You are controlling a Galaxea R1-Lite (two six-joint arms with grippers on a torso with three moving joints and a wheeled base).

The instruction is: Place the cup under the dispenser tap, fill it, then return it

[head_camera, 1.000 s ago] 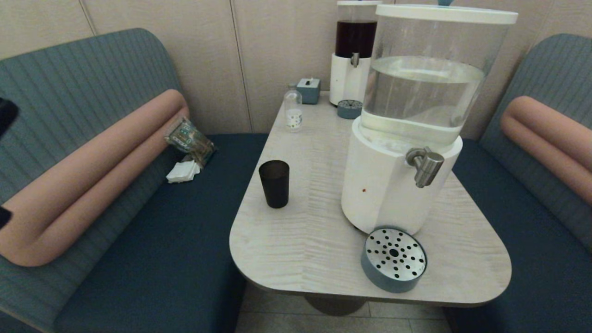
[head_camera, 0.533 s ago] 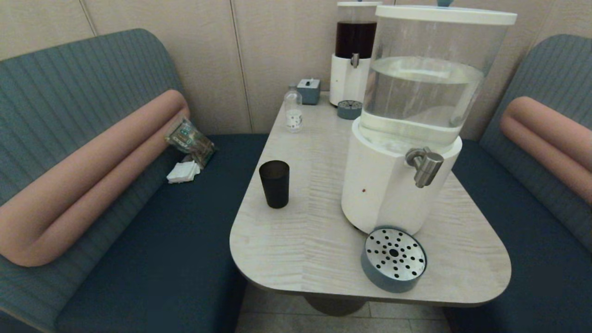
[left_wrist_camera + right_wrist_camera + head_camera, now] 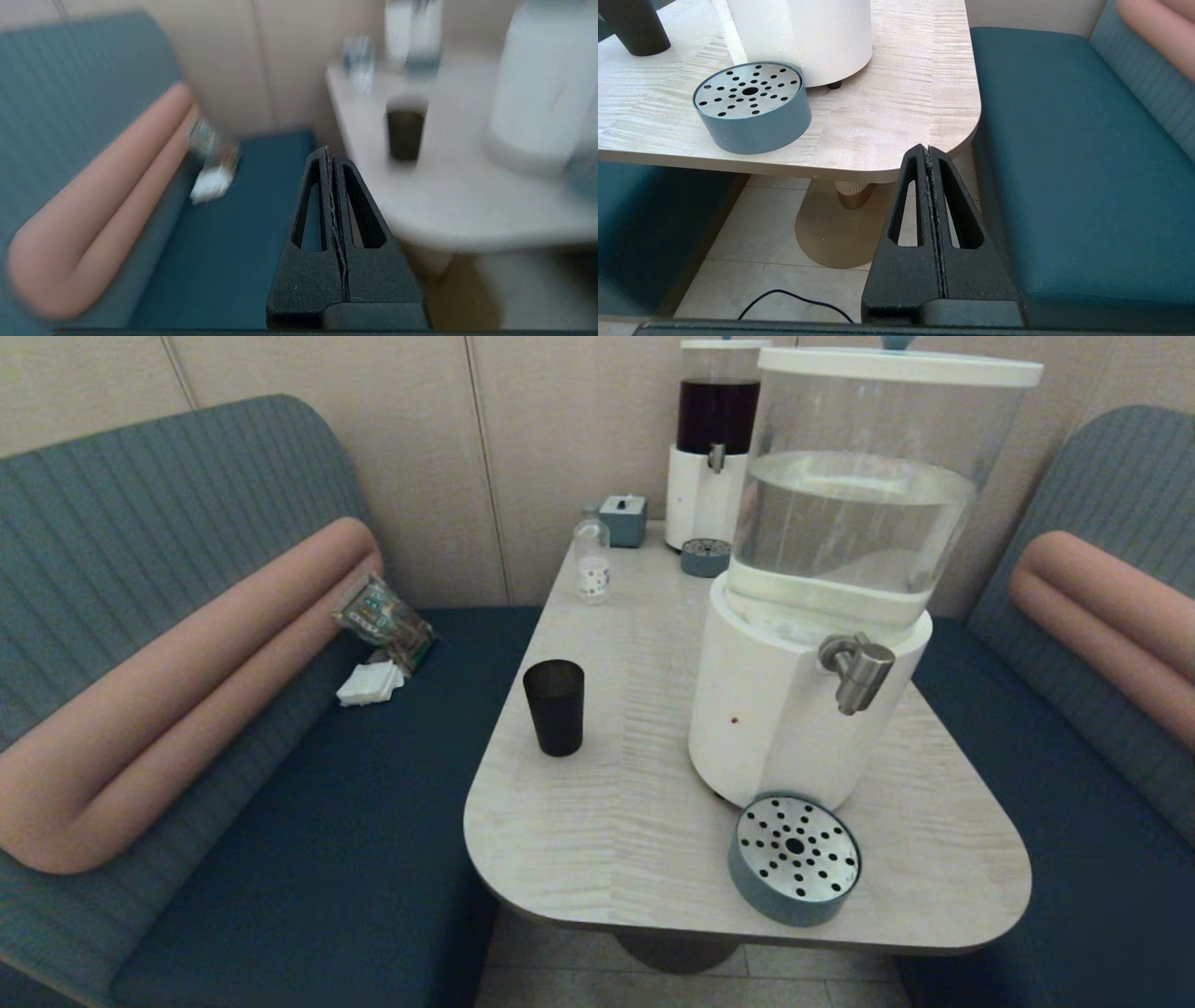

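The dark cup (image 3: 554,707) stands upright near the table's left edge, away from the dispenser; it also shows as the cup (image 3: 405,132) and the cup (image 3: 634,25) in the wrist views. The brushed-steel dispenser tap (image 3: 857,670) juts from the white base (image 3: 775,709) under the clear water tank. Beneath the tap sits a blue drip tray (image 3: 794,859), the tray (image 3: 752,106) bearing nothing. My left gripper (image 3: 330,150) is shut and empty, low over the left bench, short of the table. My right gripper (image 3: 927,148) is shut and empty below the table's front right corner. Neither gripper shows in the head view.
A small clear bottle (image 3: 591,562), a blue box (image 3: 623,518) and a dark-liquid dispenser (image 3: 714,439) with its own small tray stand at the table's far end. A packet (image 3: 383,616) and a white napkin (image 3: 370,681) lie on the left bench. A black cable (image 3: 784,298) runs over the floor.
A dark shape at the head view's left edge one second ago has left that view. The cup and the dispenser have not moved.
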